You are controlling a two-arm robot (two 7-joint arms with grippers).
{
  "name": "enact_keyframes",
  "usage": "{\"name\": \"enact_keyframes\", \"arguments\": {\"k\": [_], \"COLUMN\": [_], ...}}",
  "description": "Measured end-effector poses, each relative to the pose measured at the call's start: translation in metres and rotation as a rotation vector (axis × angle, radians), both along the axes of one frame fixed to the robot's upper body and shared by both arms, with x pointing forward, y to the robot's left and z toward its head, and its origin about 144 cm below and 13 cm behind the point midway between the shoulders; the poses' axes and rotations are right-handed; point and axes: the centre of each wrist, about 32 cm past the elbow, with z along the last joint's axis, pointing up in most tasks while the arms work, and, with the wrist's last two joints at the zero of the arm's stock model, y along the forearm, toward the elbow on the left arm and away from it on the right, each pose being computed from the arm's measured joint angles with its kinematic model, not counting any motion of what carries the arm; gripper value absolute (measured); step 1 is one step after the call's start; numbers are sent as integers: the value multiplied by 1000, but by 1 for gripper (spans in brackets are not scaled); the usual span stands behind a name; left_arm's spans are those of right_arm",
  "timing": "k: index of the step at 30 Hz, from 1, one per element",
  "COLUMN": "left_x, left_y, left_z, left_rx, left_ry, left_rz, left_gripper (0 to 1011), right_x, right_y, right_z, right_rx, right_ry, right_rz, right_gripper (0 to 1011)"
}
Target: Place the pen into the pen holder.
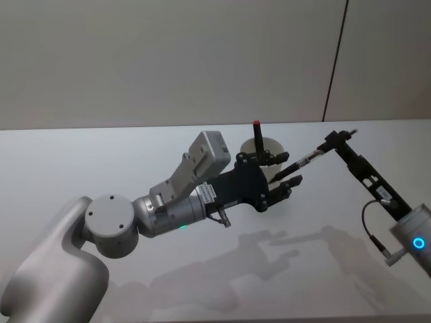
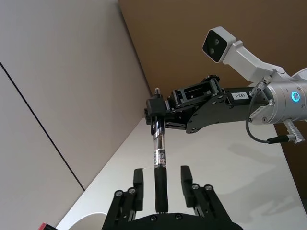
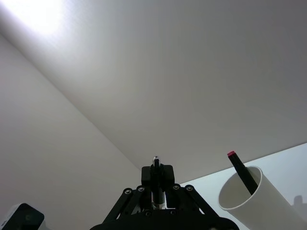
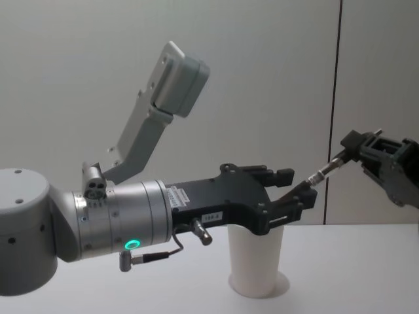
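A black pen (image 1: 310,159) with a clear labelled middle hangs slanted above the table. My right gripper (image 1: 335,141) is shut on its upper end. Its lower end lies between the fingers of my left gripper (image 1: 288,169), which is open with a gap on each side of the pen (image 2: 159,153). The pen holder (image 1: 273,147), a white paper cup, stands on the table just behind and below my left gripper. A second black pen with a red tip (image 1: 256,132) stands inside it. In the chest view the cup (image 4: 256,261) sits under my left gripper (image 4: 296,186).
The white table (image 1: 101,155) stretches wide on all sides of the cup. A plain wall with a dark vertical seam (image 1: 335,60) stands behind it. My left arm's camera housing (image 4: 177,72) rises above its wrist.
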Motion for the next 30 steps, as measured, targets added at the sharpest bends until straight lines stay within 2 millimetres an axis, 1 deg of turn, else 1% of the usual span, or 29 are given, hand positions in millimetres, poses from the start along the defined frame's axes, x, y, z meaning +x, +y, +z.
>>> {"name": "enact_keyframes", "arguments": {"k": [1,3,4,5,7,8,9,11,12,13,14,16,17,18,25,27,30], "left_x": [0,0,0,0,0,0,0,0,0,0,0,0,0,0,0,0,0], "left_y": [0,0,0,0,0,0,0,0,0,0,0,0,0,0,0,0,0], "left_z": [0,0,0,0,0,0,0,0,0,0,0,0,0,0,0,0,0], "left_rx": [0,0,0,0,0,0,0,0,0,0,0,0,0,0,0,0,0], "left_ry": [0,0,0,0,0,0,0,0,0,0,0,0,0,0,0,0,0], "left_rz": [0,0,0,0,0,0,0,0,0,0,0,0,0,0,0,0,0], "left_gripper": [510,549,592,605,691,711,773,800,844,844,898,925,969,990,1004,1004,1004], "right_x": [0,0,0,0,0,0,1,2,2,3,3,6,6,7,18,26,32], "right_y": [0,0,1,1,1,1,1,2,2,2,2,2,2,2,0,-1,-3], "right_z": [0,1,1,1,2,2,3,3,4,5,6,8,9,9,18,24,28], "right_rx": [-1,-5,-8,-13,-23,-27,-40,-52,-66,-75,-83,-109,-115,-129,-212,-246,-267], "right_ry": [0,-2,-3,-4,-6,-7,-10,-13,-18,-21,-24,-35,-37,-43,-89,-112,-127], "right_rz": [-1,-3,-5,-7,-11,-13,-18,-23,-29,-33,-36,-47,-50,-56,-92,-104,-110], "right_gripper": [143,143,143,143,143,144,143,143,143,143,143,143,143,143,143,143,143]}}
